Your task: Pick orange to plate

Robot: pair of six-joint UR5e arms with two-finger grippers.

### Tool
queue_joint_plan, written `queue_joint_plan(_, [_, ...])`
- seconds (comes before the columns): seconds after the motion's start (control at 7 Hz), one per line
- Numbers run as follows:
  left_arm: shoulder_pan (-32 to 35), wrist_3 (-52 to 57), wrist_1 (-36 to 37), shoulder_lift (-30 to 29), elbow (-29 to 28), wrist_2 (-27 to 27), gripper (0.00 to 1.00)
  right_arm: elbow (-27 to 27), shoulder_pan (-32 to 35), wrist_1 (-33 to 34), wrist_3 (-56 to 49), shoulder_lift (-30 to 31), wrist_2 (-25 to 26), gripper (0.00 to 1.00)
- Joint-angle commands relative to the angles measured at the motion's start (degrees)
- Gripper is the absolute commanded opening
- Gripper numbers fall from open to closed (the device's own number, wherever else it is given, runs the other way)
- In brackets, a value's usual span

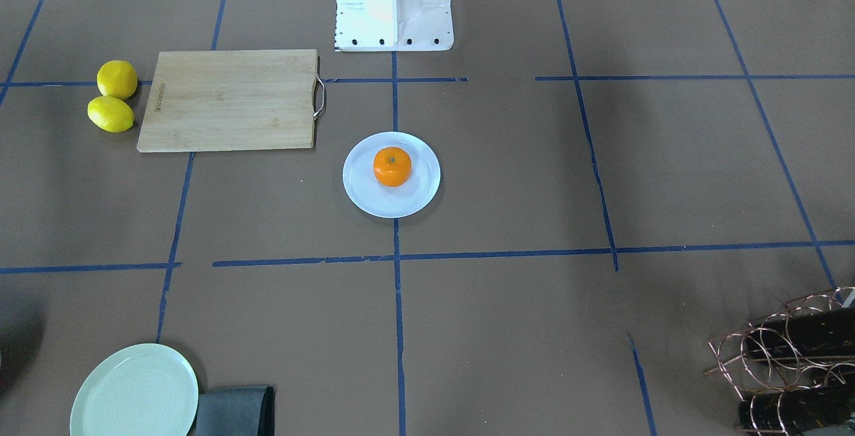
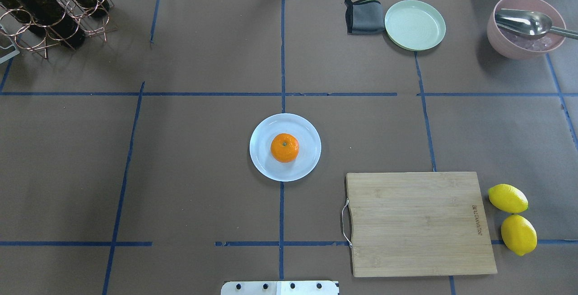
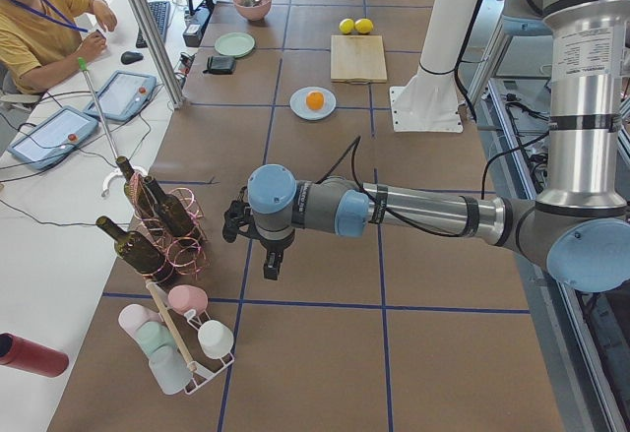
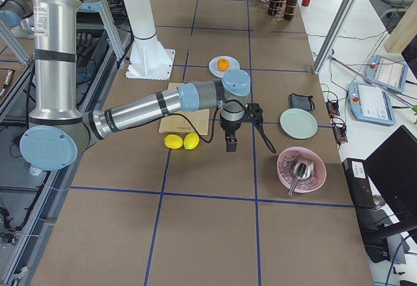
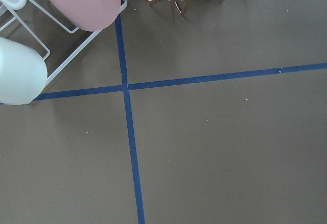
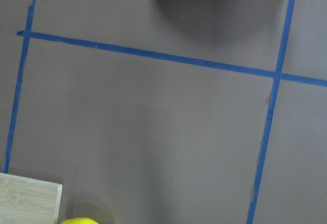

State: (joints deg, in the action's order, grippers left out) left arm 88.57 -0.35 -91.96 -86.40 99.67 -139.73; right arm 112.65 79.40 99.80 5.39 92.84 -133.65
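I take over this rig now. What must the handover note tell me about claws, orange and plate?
Left claw: over bare table by the bottle rack; open or shut, cannot tell.
Right claw: over bare table by the lemons; cannot tell either.
Orange lies in the middle of the plate, far from both claws.
Done: orange is on plate. Left: nothing seen.
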Motion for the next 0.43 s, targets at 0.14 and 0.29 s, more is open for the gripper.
queue_joint_plan(0.14, [-0.1, 0.1, 3.2, -2.1, -1.6, 3.3, 1.0, -3.4, 1.2, -0.3, -0.7, -0.4, 0.1, 1.0])
queue_joint_plan(0.29, [-0.1, 0.1, 3.2, -2.3, -1.9, 3.2, 1.0, -4.2, 1.6, -0.2, -2.6, -0.4, -0.1, 1.0])
